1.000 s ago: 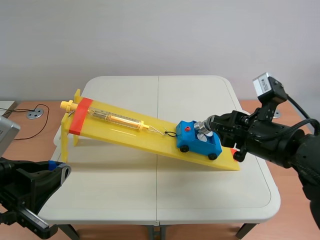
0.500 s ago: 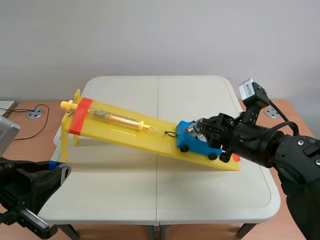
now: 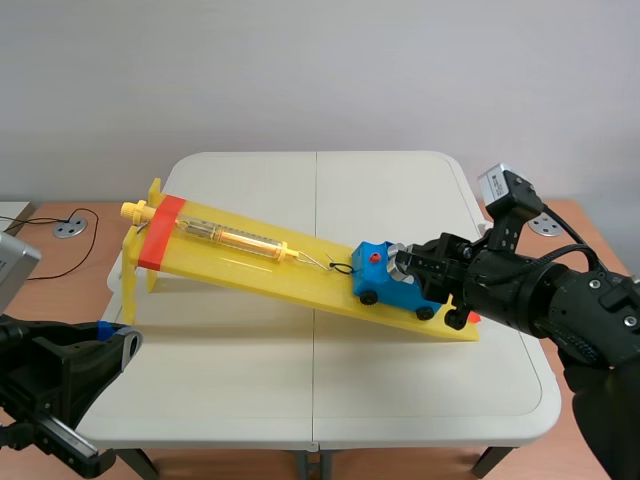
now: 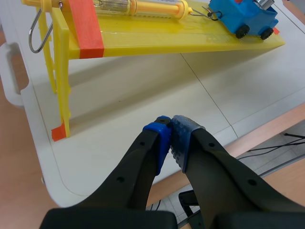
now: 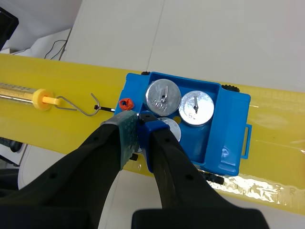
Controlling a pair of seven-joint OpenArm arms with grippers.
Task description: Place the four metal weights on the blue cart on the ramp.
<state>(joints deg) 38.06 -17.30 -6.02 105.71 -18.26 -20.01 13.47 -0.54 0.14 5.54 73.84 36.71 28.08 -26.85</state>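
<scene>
The blue cart [image 3: 385, 280] [image 4: 243, 19] stands low on the yellow ramp [image 3: 260, 265], hooked to a spring scale [image 3: 235, 238]. In the right wrist view two metal weights [image 5: 163, 95] [image 5: 196, 108] sit side by side in the cart's tray [image 5: 228, 143]. My right gripper [image 5: 141, 125] [image 3: 408, 262] is down in the tray, shut on a third metal weight [image 5: 170, 128], which is mostly hidden behind the blue-padded finger. My left gripper [image 4: 170, 131] [image 3: 115, 335] is shut on nothing, well above the table's near left edge, well short of the ramp.
The ramp's raised end rests on yellow legs [image 4: 57, 81] with a red band [image 3: 160, 232] across it. The scale's wire hook [image 5: 88, 107] links to the cart's front. A cable and a round socket [image 3: 68, 228] lie on the wooden surface left of the white table [image 3: 300, 390].
My right gripper came down and leftward with the weight, from just above the cart into its tray. The left arm has not moved.
</scene>
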